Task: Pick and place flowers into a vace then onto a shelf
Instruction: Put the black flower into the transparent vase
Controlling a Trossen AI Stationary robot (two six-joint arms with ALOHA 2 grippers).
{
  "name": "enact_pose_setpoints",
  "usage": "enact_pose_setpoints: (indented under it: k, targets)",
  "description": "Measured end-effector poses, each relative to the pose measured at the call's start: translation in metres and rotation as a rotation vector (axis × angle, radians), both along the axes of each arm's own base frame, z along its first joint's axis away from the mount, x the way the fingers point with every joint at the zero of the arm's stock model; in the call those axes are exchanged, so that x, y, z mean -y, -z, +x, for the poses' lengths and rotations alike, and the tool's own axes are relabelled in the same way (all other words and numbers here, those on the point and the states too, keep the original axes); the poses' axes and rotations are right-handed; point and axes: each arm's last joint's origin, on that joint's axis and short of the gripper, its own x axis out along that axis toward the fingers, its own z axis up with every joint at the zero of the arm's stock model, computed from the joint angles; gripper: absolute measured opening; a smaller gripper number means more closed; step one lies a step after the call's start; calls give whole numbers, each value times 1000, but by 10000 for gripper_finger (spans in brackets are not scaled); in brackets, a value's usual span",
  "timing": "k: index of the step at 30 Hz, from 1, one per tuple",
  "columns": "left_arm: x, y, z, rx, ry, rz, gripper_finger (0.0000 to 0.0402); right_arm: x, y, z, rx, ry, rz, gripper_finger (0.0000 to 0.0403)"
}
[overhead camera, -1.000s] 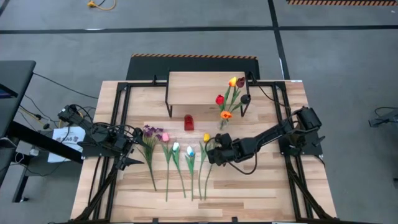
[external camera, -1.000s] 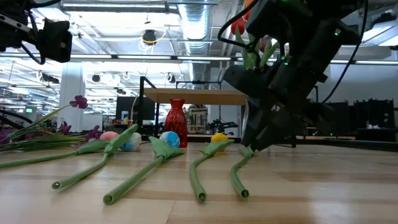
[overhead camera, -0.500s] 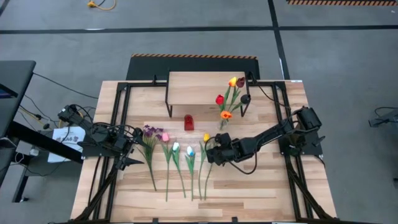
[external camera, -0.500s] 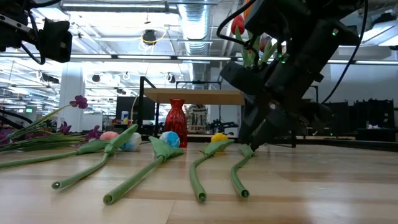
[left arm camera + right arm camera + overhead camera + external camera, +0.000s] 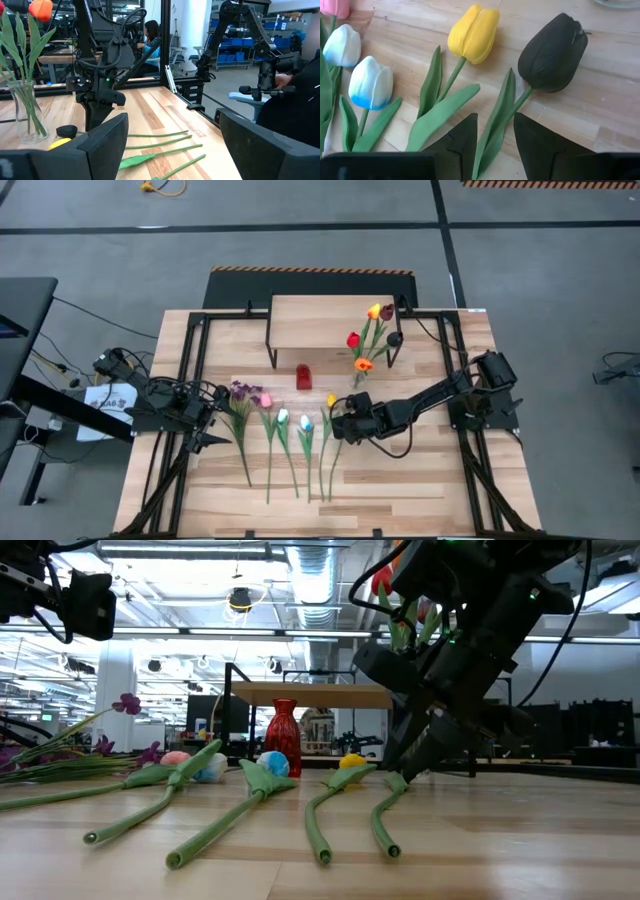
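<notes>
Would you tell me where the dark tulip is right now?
The dark tulip lies on the table beside the yellow tulip, its stem between the right gripper fingers.

Small red vase [image 5: 304, 377] on the plank tabletop [image 5: 420, 480], seated person [image 5: 150, 34] in the room beyond

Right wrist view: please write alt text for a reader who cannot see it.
The right tool straddles the green stem of a dark maroon tulip lying on the wooden tabletop, one finger on each side of it. Beside it lie a yellow tulip and two white tulips, one blue-tipped. A pink bloom shows at the edge.
</notes>
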Motion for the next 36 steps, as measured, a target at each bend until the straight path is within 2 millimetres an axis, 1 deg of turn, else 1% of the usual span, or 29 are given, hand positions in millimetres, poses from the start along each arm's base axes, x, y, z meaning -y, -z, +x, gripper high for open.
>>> enact_pose_setpoints:
  k: [15, 24, 36]
  targets:
    - [0, 0, 0, 0, 0, 0, 302, 0, 0, 0, -9, -7, 16, 121]
    - [0, 0, 0, -1, 0, 0, 302, -2, 23, 4, -44, 8, 26, 120]
    - [0, 0, 0, -1, 1, 0, 302, -4, 23, 4, -50, -11, 42, 120]
